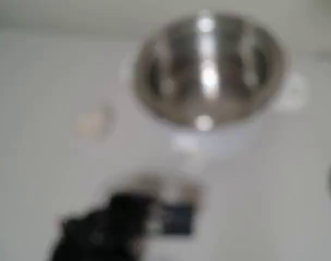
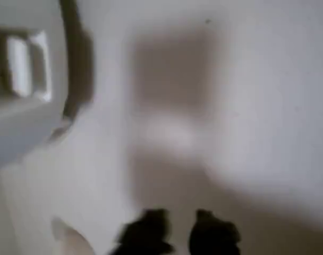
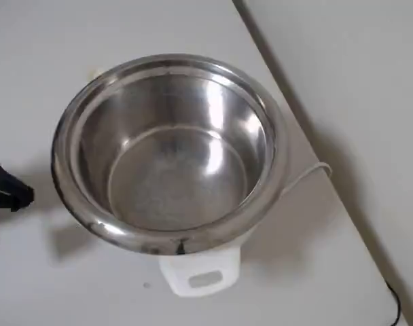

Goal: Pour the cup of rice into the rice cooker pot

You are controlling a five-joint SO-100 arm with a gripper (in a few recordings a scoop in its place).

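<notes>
Pale rice [image 1: 92, 124] fills a small clear round cup [image 1: 94, 125] at middle left of the blurred fixed view, on the white table [image 1: 35, 81], up and left of the black gripper [image 2: 178, 234]. The empty shiny silver rice cooker pot [image 3: 169, 153] sits upper right. Wrist view shows the two fingertips slightly parted, holding nothing.

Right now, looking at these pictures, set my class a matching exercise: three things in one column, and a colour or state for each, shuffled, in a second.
Things:
1. rice cooker pot
2. cup
3. gripper

Descriptions:
A. black, above the bare white table
B. small and pale, standing on the table apart from the pot
C. shiny silver, no rice inside

Pairs: 1-C, 2-B, 3-A
</notes>
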